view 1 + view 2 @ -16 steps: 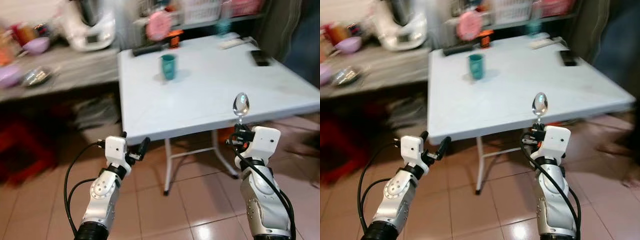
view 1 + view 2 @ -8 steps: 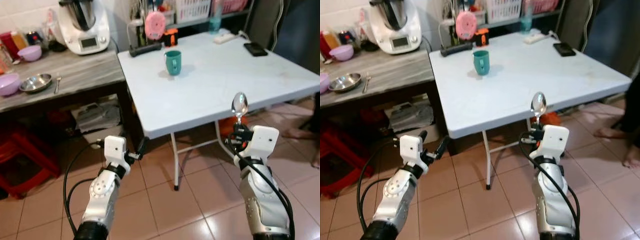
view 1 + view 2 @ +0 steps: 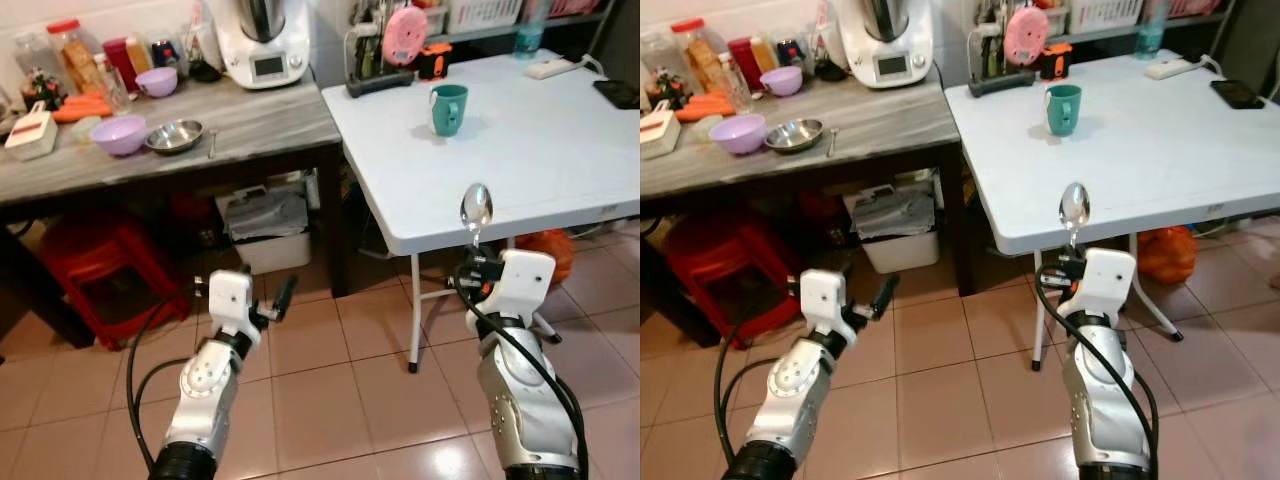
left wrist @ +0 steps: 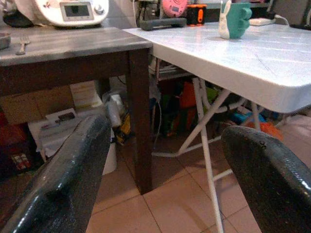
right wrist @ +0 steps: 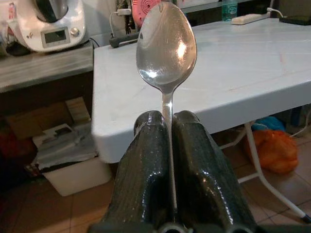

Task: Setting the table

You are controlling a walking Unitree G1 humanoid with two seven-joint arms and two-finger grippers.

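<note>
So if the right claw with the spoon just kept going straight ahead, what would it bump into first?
Probably the white table's near edge, met by the lower part of the right claw or wrist; depth is unclear.

We hold our right gripper (image 3: 478,268) raised, its fingers pinched tight together. Our left gripper (image 3: 278,300) is forward at the same height, fingers spread apart.

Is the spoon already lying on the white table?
No, the right gripper holds the spoon upright, short of the white table.
</note>
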